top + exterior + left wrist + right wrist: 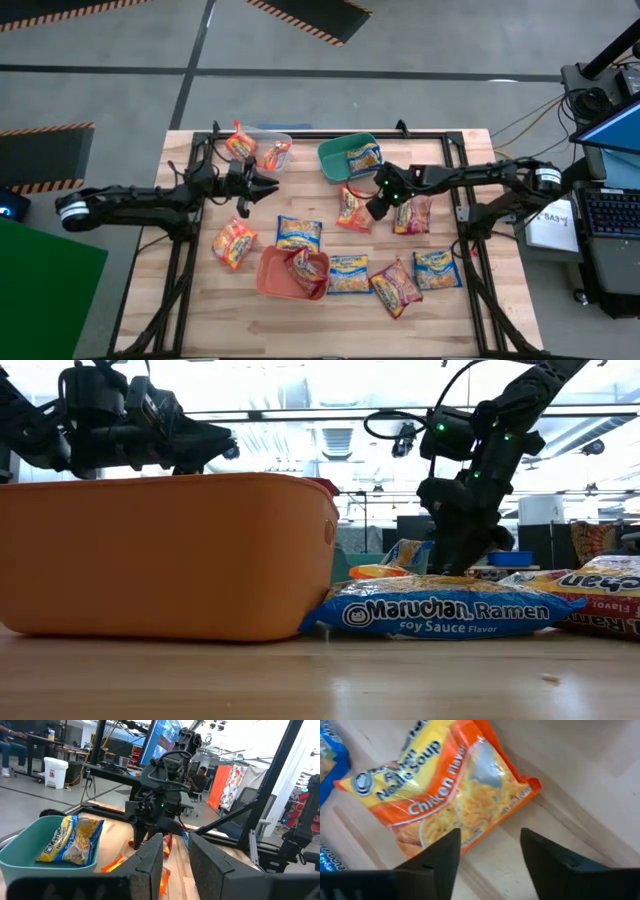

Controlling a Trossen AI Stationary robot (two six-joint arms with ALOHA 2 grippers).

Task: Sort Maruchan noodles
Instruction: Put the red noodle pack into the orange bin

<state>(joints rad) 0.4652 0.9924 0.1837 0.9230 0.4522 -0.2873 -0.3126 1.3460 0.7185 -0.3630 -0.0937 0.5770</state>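
My right tool (pixel 487 851) hung just above an orange packet (pixel 445 795) with its two dark fingers apart and nothing between them — the packet lay flat on the worktop (pixel 190 300) below the gap. Its glossy, crinkled wrapper read "Noodle Soup" in dark blue and "Chicken Flavor" in white over a yellow noodle picture. In the high view that tool (pixel 375 208) sat near the middle of the worktop, over the same packet (pixel 352 209).

My left tool (pixel 268 184) hovered beside the clear tub (pixel 283 140), fingers (pixel 152 862) set a little apart, empty.

At table height a blue packet (pixel 440 612) lay flat against the orange tub's corner; I could read "Maruchan Ramen" and "Soy Sauce Flavor" on it.

The teal tub (pixel 335 160) held one blue-and-yellow packet (pixel 364 157). The clear tub held two orange packets (pixel 258 148). The orange tub (pixel 275 275), smooth plastic with rounded corners, held a dark red packet (pixel 305 265).

The rest of the Maruchan noodles (pixel 400 278) lay loose on the pale wooden planks — orange, blue and dark red flat rectangles scattered around the orange tub and towards the right arm.
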